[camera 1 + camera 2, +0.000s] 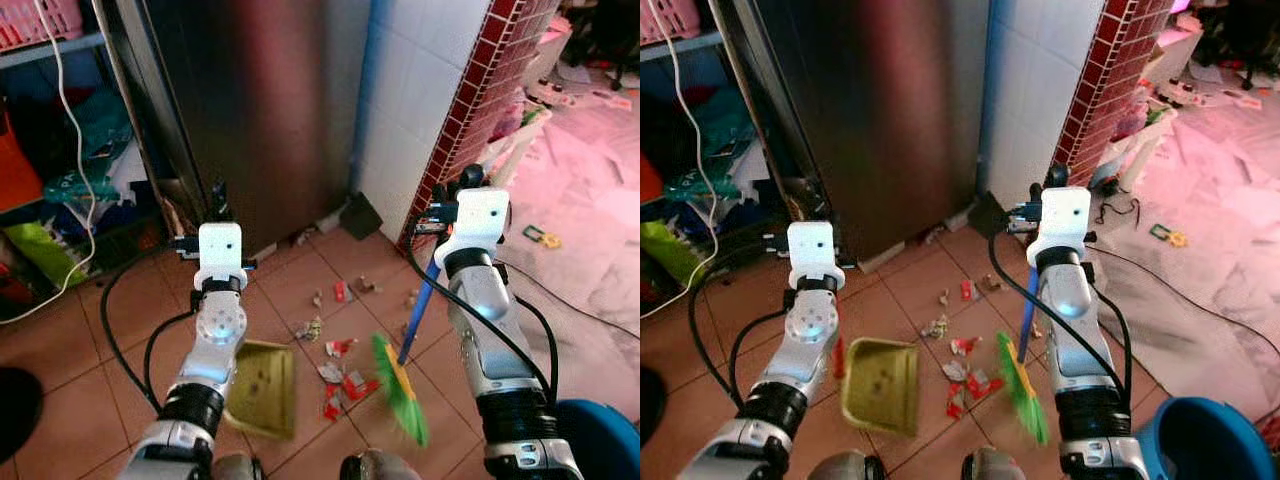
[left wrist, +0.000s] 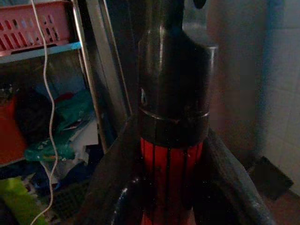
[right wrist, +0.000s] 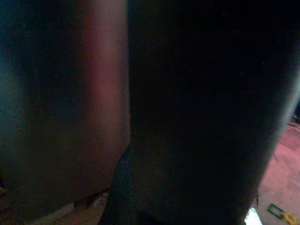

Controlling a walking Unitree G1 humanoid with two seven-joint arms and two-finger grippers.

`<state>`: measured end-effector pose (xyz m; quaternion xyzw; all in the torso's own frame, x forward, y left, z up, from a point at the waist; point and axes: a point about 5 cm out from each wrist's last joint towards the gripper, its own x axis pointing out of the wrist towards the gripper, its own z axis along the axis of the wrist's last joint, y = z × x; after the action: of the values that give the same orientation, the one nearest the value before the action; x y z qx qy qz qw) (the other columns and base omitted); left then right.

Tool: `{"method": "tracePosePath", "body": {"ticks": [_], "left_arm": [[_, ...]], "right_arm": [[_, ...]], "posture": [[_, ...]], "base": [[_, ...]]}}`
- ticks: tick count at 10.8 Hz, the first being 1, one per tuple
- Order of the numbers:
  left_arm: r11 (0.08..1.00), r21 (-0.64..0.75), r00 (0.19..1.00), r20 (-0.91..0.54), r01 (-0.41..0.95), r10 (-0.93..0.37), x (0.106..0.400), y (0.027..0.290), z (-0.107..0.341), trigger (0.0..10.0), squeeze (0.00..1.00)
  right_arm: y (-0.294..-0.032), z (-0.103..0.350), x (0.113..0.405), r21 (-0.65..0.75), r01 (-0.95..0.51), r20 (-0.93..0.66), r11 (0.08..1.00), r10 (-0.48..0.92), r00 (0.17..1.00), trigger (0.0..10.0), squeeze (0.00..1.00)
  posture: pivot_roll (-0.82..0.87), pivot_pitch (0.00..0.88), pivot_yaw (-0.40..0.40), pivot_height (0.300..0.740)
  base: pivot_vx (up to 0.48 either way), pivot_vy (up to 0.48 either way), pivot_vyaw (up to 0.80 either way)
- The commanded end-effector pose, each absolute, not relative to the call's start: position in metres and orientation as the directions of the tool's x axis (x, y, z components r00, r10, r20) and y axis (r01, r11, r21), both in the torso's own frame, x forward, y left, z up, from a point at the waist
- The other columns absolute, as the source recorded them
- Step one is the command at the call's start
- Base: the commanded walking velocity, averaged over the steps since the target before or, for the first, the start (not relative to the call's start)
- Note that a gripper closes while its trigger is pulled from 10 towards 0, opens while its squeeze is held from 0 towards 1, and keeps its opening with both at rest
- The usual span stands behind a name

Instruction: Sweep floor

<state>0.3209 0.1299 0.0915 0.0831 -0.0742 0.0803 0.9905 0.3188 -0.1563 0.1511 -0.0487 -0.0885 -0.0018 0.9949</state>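
Gripping broom (image 1: 400,385) below right gripper (image 1: 450,205) | left gripper (image 2: 171,197) clamps dustpan (image 1: 262,388) handle

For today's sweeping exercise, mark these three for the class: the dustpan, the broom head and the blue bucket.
dustpan (image 1: 880,385): right eye view, on the inside of its olive-green tray.
broom head (image 1: 1023,393): right eye view, on the green bristles.
blue bucket (image 1: 1200,440): right eye view, on its rim at the lower right corner.
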Motion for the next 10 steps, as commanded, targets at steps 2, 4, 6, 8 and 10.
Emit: {"method": "tracePosePath", "body": {"ticks": [2, 4, 6, 8, 10], "left_arm": [[0.975, 0.146, 0.970, 0.201, -0.165, 0.134, 0.327, 0.125, 0.097, 10.0, 0.00], [0.981, 0.135, 0.976, 0.184, -0.140, 0.114, 0.332, 0.117, 0.093, 10.0, 0.00], [0.986, 0.125, 0.980, 0.178, -0.109, 0.085, 0.334, 0.110, 0.092, 10.0, 0.00], [0.986, 0.124, 0.980, 0.180, -0.111, 0.088, 0.335, 0.109, 0.091, 10.0, 0.00], [0.986, 0.122, 0.979, 0.182, -0.114, 0.091, 0.336, 0.109, 0.091, 10.0, 0.00]], "right_arm": [[-0.151, 0.151, 0.318, -0.069, 0.015, 0.171, 0.997, -0.003, 0.985, 10.0, 0.00], [-0.148, 0.139, 0.320, 0.048, 0.045, 0.070, 0.998, -0.049, 0.996, 10.0, 0.00], [-0.151, 0.133, 0.321, 0.213, 0.107, -0.035, 0.971, -0.102, 0.994, 10.0, 0.00], [-0.153, 0.137, 0.323, 0.303, 0.140, -0.082, 0.943, -0.120, 0.989, 10.0, 0.00], [-0.148, 0.151, 0.330, 0.441, 0.152, -0.111, 0.884, -0.115, 0.987, 10.0, 0.00]], "posture": [[-0.10, 0.067, -0.009, 0.740], [-0.11, 0.057, -0.003, 0.740], [-0.13, 0.054, 0.002, 0.740], [-0.14, 0.056, -0.001, 0.740], [-0.14, 0.054, -0.007, 0.740]], "base": [[0.000, 0.000, 0.00], [0.000, 0.000, 0.00], [0.000, 0.000, 0.00], [0.000, 0.000, 0.00], [0.000, 0.000, 0.00]]}}
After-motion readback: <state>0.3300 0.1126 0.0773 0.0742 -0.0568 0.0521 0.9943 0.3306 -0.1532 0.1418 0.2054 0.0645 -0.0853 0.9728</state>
